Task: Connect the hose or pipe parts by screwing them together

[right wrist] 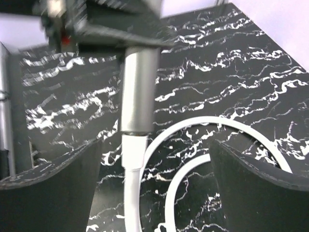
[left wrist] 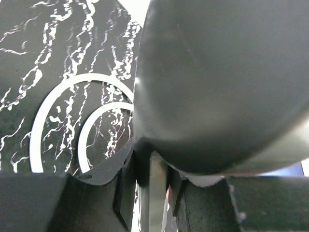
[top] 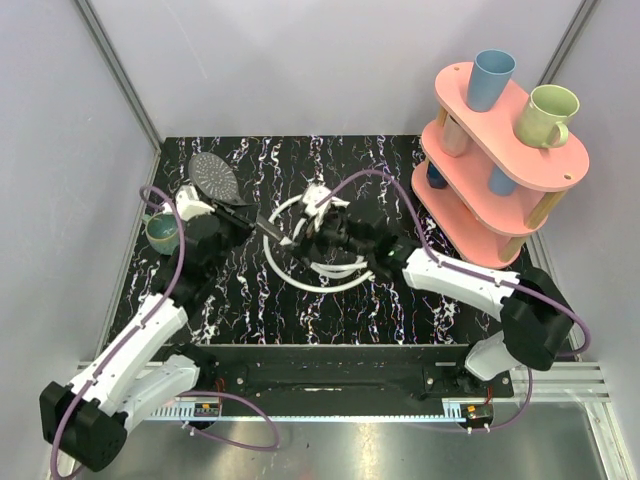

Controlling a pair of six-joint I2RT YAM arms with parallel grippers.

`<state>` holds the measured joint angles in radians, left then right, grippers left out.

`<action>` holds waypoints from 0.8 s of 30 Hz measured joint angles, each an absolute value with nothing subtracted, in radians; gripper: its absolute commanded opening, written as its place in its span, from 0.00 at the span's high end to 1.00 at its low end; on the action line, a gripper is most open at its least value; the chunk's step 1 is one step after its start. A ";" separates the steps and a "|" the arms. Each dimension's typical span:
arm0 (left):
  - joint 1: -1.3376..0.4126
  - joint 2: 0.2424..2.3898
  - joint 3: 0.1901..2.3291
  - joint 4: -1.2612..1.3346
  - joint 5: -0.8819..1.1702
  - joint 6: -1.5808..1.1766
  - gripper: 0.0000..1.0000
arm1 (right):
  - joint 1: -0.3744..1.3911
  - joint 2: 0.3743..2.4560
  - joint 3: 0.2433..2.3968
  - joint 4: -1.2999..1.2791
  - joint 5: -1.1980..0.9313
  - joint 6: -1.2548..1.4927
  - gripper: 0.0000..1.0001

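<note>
Top external: green cup (top: 162,232) near the left claw (top: 232,224) gripping the shower head (top: 213,175).

Pale walls (top: 300,60) enclose a black (white-veined) table (top: 250,300).

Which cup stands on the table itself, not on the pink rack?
The teal cup at the table's left edge. All others, such as the blue cup and pale green mug, sit on the pink rack.
</note>
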<state>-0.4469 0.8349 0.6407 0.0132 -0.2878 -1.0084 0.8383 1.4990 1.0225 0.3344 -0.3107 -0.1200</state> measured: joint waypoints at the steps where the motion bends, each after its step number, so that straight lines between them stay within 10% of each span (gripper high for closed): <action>1: -0.447 0.855 0.689 -0.055 -0.299 -1.027 1.00 | 0.868 1.498 1.023 0.324 -0.268 -0.155 0.00; 10: -0.450 0.944 0.912 -0.442 -0.350 -1.147 1.00 | 1.058 1.568 1.073 0.221 0.099 -0.397 0.16; 18: -0.448 0.936 0.914 -0.514 -0.368 -1.232 1.00 | 1.121 1.646 1.142 0.190 0.239 -0.432 1.00; 24: -0.441 0.804 0.754 -0.282 -0.361 -1.156 1.00 | 1.110 1.662 1.204 0.135 0.217 -0.359 1.00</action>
<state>-0.4408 0.8036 0.7544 -0.2817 -0.3614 -1.1557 1.1099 1.6619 1.2037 0.1349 0.2169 -0.3588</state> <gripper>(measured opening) 0.321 0.253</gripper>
